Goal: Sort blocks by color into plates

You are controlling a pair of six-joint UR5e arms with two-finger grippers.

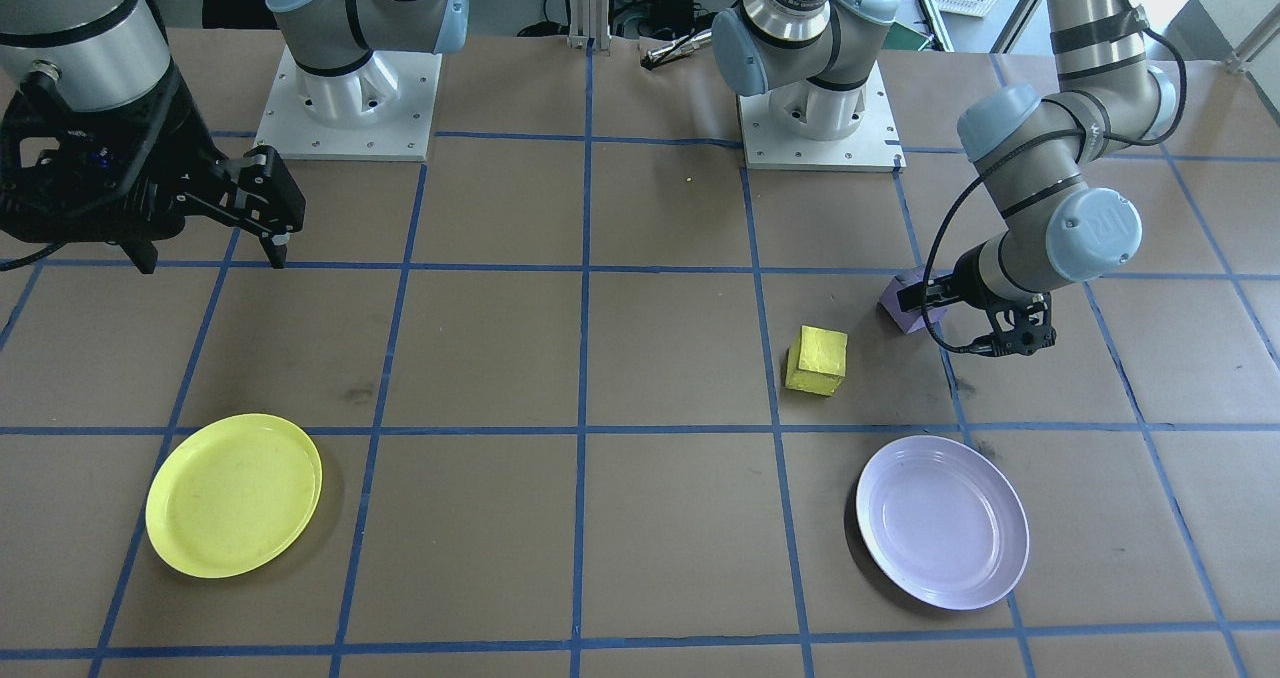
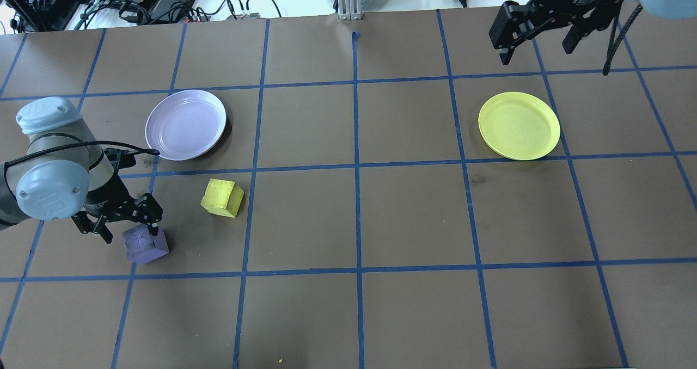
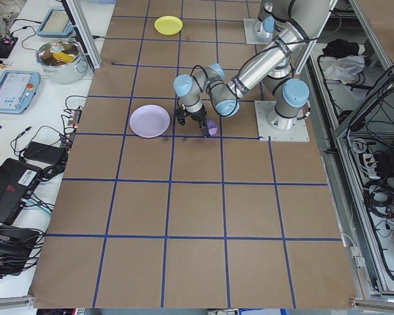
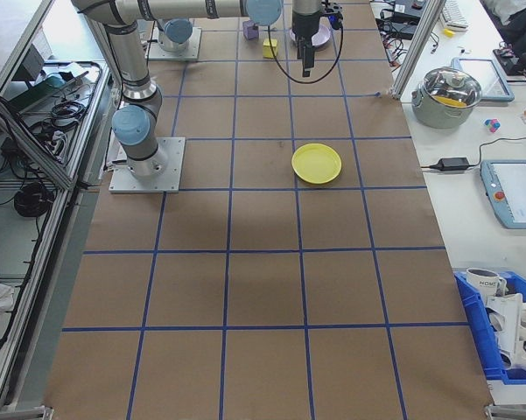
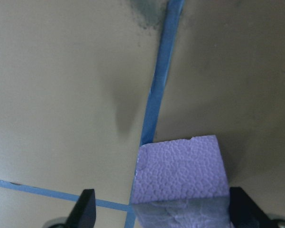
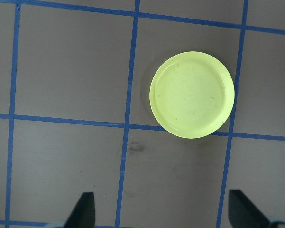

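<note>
Brown gridded surface [image 2: 354,216]: with left end effector [image 2: 121,228] wide around purple block [image 2: 145,245] near lavender plate [image 2: 185,124], centre, then close squarely; right end effector [image 2: 539,27] wide, idle.

Purple block [image 5: 181,178]: rough, pebbled foam-like surface, matt; top edge slightly chipped. Yellow block [image 2: 222,197]: matt, unevenly painted faces. Lavender plate [image 2: 185,124]: smooth plastic with a soft sheen and ridged rim. Yellow plate [image 6: 192,95]: smooth plastic, faint scuffs and specks. Table cover [image 2: 414,216]: matt brown paper-like sheet with dark smudges, gridded with blue tape. Arm links look like brushed metal, with smooth light-blue plastic joint caps [image 1: 1098,233]. Black matt fingers [image 5: 87,209].
</note>
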